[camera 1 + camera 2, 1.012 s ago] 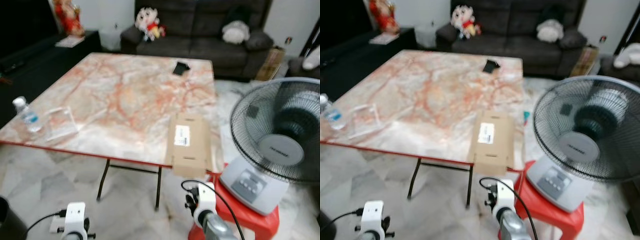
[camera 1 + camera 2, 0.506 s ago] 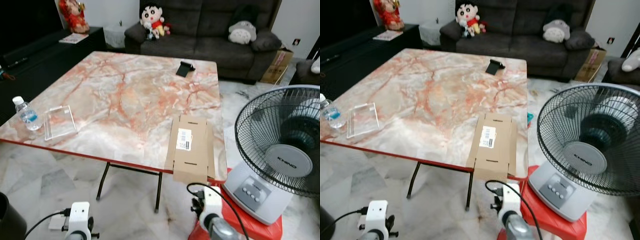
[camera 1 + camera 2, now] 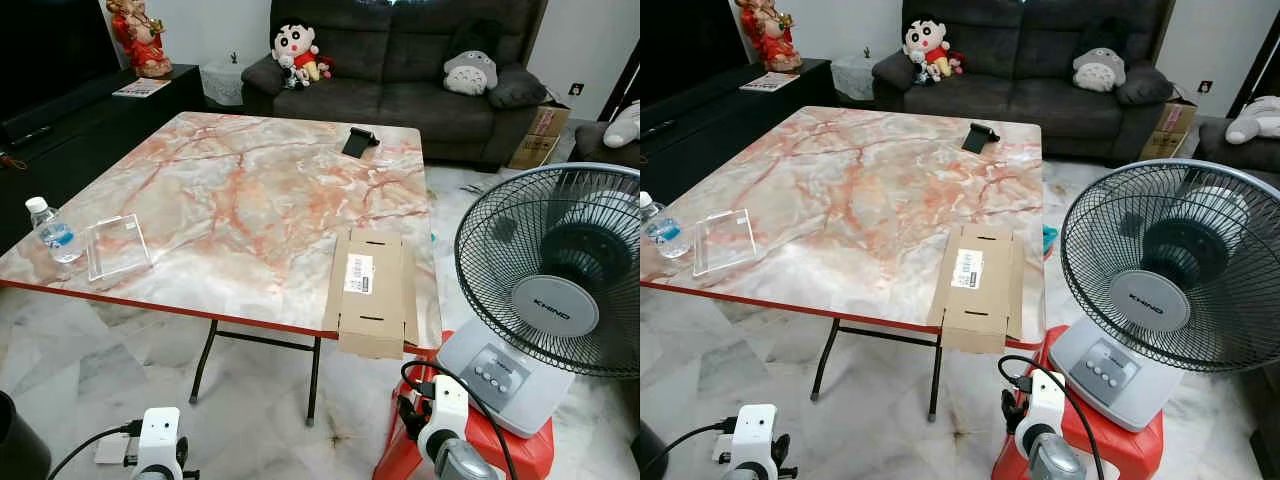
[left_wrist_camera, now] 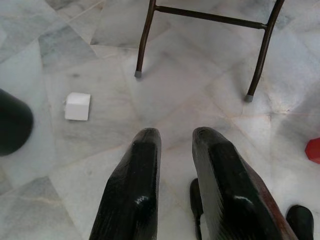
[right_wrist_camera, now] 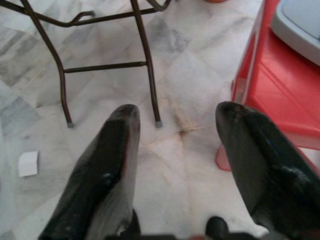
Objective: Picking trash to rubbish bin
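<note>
The left gripper [image 4: 175, 150] has its two black fingers [image 4: 132, 195] drawn close together with a narrow gap between them, holding nothing, pointed down at the marble floor [image 4: 200, 75]. On that floor near it lies a small white box [image 4: 77, 106], beside a dark round object [image 4: 12, 122] whose nature I cannot tell. The right gripper [image 5: 177, 125] has its fingers [image 5: 107, 170] spread wide and empty, also aimed at the floor, next to a red stool [image 5: 280, 90]. Both arms hang low in front of the robot, below the table's near edge.

On the marble-patterned table [image 3: 250, 180], a flattened cardboard box [image 3: 368, 290] overhangs the near edge close to the near right corner. A clear plastic tray [image 3: 117, 245] and a small water bottle [image 3: 48, 228] sit by the near left corner. A dark phone [image 3: 357, 141] lies near the far edge. A standing fan [image 3: 550, 290] rests on the red stool right of the table.
</note>
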### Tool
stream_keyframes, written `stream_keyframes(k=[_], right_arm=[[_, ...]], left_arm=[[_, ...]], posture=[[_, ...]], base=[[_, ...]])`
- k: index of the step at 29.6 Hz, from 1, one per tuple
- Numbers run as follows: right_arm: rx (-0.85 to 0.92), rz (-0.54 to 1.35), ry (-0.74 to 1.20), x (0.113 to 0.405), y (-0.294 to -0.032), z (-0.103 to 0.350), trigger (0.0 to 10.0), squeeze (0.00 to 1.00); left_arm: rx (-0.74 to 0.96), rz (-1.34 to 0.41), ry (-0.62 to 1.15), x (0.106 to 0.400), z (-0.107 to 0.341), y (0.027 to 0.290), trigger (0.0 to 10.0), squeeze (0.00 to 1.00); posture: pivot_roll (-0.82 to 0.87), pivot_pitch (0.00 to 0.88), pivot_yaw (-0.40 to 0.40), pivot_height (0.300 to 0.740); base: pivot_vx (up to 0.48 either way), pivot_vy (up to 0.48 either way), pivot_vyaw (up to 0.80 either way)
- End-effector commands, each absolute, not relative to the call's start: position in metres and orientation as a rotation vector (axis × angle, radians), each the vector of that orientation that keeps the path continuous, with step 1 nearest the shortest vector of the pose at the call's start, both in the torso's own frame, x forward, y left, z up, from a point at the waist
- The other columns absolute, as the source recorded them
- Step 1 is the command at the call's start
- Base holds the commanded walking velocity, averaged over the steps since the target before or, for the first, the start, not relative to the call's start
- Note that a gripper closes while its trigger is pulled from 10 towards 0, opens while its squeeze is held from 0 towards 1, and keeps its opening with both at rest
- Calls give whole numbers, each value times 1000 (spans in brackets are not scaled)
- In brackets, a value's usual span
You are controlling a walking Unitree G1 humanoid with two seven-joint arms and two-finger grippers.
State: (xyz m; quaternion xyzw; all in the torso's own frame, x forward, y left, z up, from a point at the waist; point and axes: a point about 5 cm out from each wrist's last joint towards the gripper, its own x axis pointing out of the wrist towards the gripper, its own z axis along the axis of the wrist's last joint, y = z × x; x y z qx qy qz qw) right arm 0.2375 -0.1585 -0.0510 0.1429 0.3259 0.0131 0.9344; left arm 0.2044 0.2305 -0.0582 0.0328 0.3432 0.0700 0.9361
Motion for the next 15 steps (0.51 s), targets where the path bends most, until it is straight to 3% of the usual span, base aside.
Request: stream_keyframes(k=[1,5,15], right_arm=[[337,49,623,248,-156,-43,10000,1000],[423,131,594,253,-147,-38,10000,1000],[444,289,583,252,-138,-36,10000,1000]], left_arm=[[57,152,707,204,-58,232,10000,0],[57,151,707,205,-58,232,10000,0],[56,150,704,206,-57,233,10000,0]], posture=[[23,0,-20,740],[21,0,-20,740],[22,0,-17,740]], base=[[0,0,0],[0,0,0],[0,0,0]])
